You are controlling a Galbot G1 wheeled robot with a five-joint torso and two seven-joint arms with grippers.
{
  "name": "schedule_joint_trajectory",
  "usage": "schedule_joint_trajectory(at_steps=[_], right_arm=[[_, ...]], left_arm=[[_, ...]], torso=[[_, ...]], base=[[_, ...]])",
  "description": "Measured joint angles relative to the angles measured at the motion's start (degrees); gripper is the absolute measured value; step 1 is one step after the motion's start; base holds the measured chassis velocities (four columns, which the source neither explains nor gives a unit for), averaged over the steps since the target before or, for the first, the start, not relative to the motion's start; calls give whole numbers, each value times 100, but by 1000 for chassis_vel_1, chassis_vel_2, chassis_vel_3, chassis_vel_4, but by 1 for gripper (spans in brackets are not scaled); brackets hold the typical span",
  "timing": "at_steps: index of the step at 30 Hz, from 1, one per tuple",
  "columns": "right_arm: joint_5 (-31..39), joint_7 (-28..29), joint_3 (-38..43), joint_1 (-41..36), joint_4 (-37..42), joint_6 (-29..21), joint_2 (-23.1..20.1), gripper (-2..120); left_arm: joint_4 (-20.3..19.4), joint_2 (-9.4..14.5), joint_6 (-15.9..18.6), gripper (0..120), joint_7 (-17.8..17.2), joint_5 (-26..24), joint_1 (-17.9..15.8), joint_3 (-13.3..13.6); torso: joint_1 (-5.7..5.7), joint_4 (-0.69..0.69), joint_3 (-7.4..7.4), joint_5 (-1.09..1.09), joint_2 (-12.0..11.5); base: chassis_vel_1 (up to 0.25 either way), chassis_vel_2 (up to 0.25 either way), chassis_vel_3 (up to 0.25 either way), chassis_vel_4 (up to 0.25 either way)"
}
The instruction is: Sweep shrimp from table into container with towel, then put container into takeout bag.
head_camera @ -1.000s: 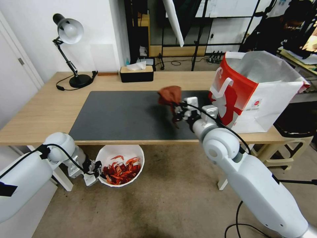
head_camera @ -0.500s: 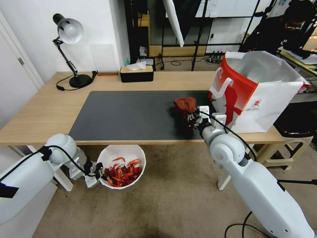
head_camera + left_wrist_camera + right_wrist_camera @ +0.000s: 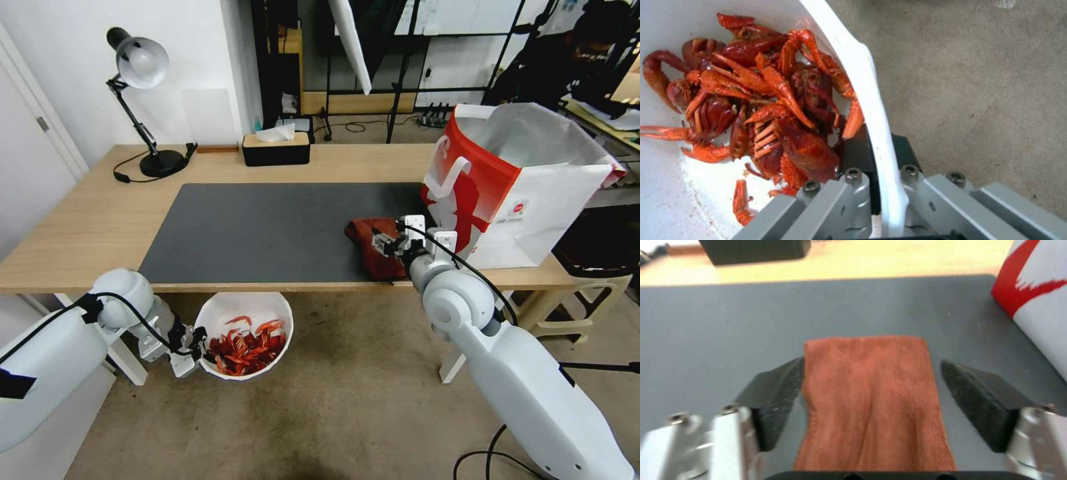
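Head view, takeout bag beside towel

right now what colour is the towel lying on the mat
Rust-brown, a plain ribbed weave; the towel shows best in the right wrist view, between the open right claw's fingers.

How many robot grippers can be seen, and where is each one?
2. The left gripper is below the table edge, its fingers shut on the rim of the round white plastic bowl of red shrimp. The right gripper is over the rust-brown cloth towel on the dark grey mat, fingers open.
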Motion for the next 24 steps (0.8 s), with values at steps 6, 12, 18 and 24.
schedule_joint_trajectory(at_steps=[6,12,18,24], right_arm=[[-605,-655,72,-598,274,1266,-155,99],[-1341,-1209,360,-1338,477,2289,-278,100],[-2145,-1700,1067,-2819,783,3500,-179,100],[-2569,-1949,1519,-3618,855,4001,1,100]], left_arm=[[-32,-1,-1,0,0,4,52,-18],[-61,7,-21,0,0,5,156,-122],[-105,128,-75,0,-44,-64,365,-371],[-215,163,-74,0,-47,-61,434,-375]], torso=[[0,-1,0,0,0],[0,-2,-1,0,0],[-1,-2,-1,1,0],[-1,0,-1,0,0]], base=[[0,0,0,0],[0,0,0,0],[0,0,0,0],[0,0,0,0]])
